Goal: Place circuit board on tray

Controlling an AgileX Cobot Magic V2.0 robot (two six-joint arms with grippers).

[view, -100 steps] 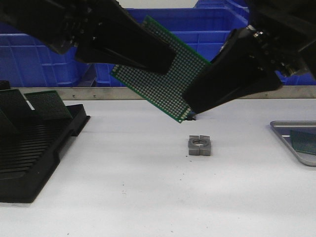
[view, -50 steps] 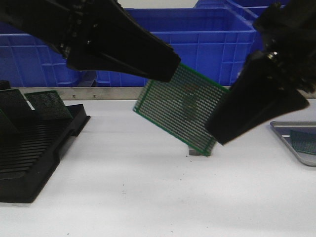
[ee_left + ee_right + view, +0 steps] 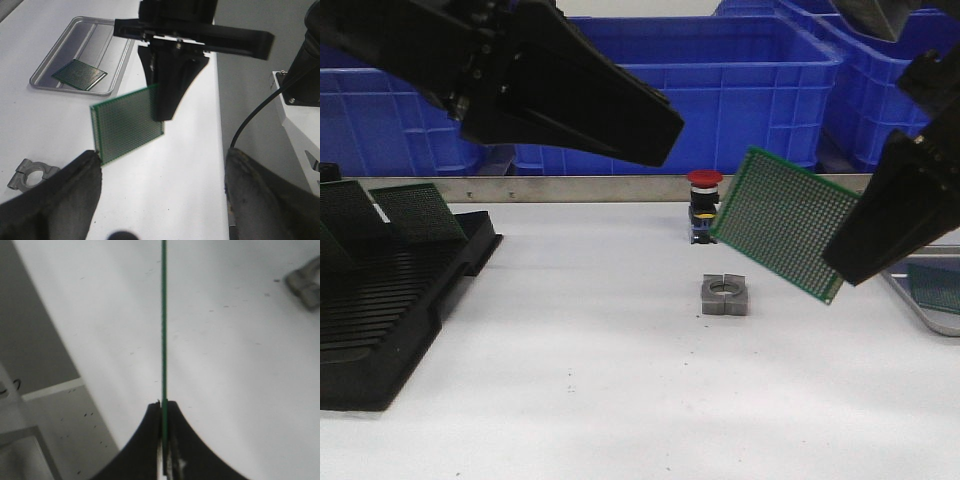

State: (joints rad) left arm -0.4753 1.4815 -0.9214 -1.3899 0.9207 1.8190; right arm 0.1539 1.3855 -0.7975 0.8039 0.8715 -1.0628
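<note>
Above the worktop (image 3: 620, 380), between the grey slotted block (image 3: 724, 295) and the tray (image 3: 895, 280), I carry the circuit board (image 3: 785, 222) in my right gripper (image 3: 850, 262), clenched on one edge of it; the wrist view shows the board (image 3: 163, 315) edge-on, pinched flat between the two fingers (image 3: 145, 440). My left gripper (image 3: 162, 200) hangs released, jaws wide apart and holding nothing, high over the middle of the worktop.

To do this step well, I judge I should carry the board on toward the tray at my right, keeping it clear of the red-capped button (image 3: 704, 205) behind it. The board is tilted on its corner, so I would level it flat before lowering. One board (image 3: 80, 75) already lies in the tray (image 3: 107, 47); I would aim for the bare ridged floor beside it, so the two do not overlap. I should lower until the board nearly rests on the floor and only then let go, since a thin board dropped from height may skid or catch on the rim.

The board hangs from the gripper's tips, off the worktop, near the tray but not yet over it.
</note>
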